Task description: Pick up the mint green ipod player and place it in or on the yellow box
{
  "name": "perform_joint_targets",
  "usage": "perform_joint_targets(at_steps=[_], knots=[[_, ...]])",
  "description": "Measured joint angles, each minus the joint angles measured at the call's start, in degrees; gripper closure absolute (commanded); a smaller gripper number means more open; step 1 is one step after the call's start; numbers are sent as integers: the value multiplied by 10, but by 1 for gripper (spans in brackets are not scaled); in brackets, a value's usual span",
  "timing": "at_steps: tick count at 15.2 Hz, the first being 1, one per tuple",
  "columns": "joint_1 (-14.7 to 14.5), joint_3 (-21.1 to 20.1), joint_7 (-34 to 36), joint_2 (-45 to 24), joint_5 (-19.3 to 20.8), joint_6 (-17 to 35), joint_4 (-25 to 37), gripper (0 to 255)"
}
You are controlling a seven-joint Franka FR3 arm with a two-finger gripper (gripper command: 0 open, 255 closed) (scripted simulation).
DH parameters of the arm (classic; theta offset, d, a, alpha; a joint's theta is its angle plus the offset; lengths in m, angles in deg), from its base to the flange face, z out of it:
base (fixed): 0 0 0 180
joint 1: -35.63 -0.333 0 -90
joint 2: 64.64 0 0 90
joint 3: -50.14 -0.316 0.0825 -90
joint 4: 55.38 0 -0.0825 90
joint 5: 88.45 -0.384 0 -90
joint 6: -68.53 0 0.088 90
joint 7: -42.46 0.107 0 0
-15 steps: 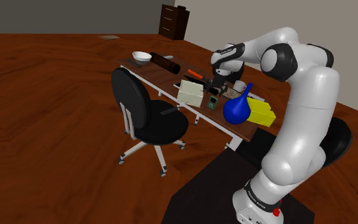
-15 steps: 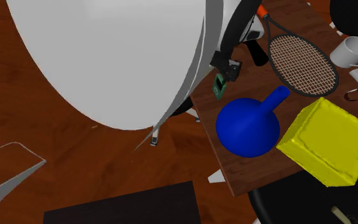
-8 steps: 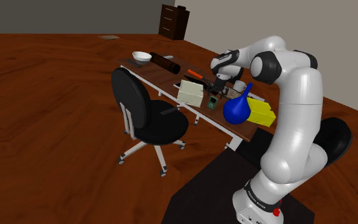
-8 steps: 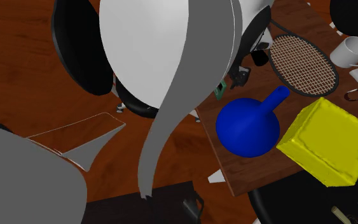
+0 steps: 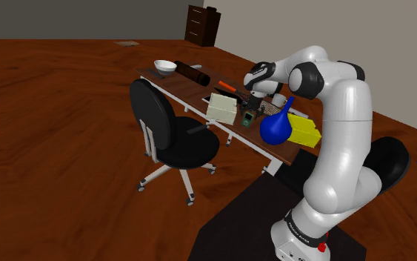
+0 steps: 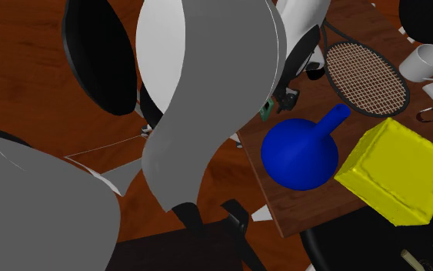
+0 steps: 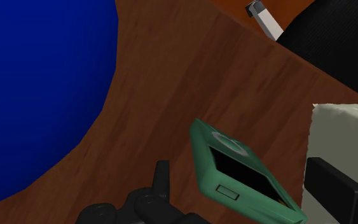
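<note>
While the green ipod player (image 7: 234, 167) lies on the table (image 7: 171, 95) beside the blue vase (image 5: 275, 126), inside the spread claw (image 7: 243, 181) and not yet pinched, grabbing, lifting and carrying it to the yellow box (image 5: 304, 130) are left.

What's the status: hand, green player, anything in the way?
Gripper open, fingers either side of green player, not clasping. Player on table. Blue vase stands between it and yellow box.
</note>
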Motion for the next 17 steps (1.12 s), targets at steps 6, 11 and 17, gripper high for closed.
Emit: perform_joint_targets(at_steps=[6, 11, 17], knots=[[0, 0, 0, 0, 0, 1, 0, 255], [0, 0, 0, 0, 0, 0, 0, 255], [-2, 2, 3, 10, 3, -11, 2, 255]])
